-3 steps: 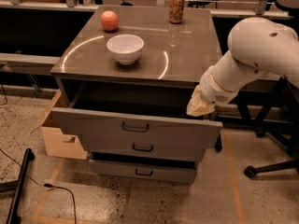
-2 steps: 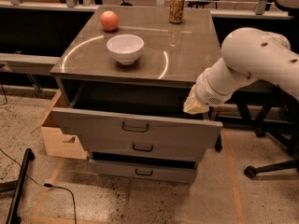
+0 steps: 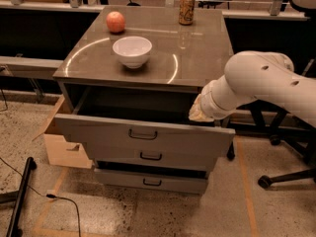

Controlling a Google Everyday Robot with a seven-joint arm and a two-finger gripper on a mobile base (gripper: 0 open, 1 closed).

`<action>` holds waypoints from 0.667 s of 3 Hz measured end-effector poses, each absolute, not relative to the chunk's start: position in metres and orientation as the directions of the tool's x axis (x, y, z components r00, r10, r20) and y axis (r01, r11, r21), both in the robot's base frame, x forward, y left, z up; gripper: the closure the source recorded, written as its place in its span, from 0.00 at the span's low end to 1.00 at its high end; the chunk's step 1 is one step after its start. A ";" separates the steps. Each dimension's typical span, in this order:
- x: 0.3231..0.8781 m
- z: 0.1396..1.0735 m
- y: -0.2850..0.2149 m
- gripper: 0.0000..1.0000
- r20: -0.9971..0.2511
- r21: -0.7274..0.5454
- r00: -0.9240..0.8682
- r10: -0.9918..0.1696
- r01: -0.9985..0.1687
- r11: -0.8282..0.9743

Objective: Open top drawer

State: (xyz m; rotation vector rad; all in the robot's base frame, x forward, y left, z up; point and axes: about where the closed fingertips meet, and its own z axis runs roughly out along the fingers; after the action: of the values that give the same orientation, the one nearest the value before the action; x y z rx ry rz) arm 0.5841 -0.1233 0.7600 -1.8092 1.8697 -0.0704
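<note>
The top drawer [image 3: 108,135] of the grey metal cabinet stands pulled out, its dark interior open to view, with a small black handle [image 3: 142,135] at the centre of its front. My gripper [image 3: 198,113] sits at the end of the white arm [image 3: 256,85], just above the drawer's right rear corner under the cabinet top. The wrist leaves its fingers in view.
On the cabinet top [image 3: 197,58] stand a white bowl [image 3: 132,51], a red apple [image 3: 115,21] and a drinks can [image 3: 186,7]. Two shorter drawers [image 3: 150,168] sit below. A cardboard box [image 3: 61,149] stands at the left, an office chair base [image 3: 286,174] at the right, cables on the floor.
The arm has shifted a little to the left and down along the drawer's right side. The drawer stays pulled out as before.
</note>
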 end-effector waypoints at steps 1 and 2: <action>0.591 0.748 -0.114 1.00 -0.321 -0.443 0.091 -0.943 -0.894 0.065; 0.599 0.735 -0.105 1.00 -0.311 -0.471 0.124 -0.942 -0.881 0.040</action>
State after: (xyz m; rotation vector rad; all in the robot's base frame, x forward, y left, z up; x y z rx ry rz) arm 0.5990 -0.1051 0.7348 -1.8428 1.7599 -0.1400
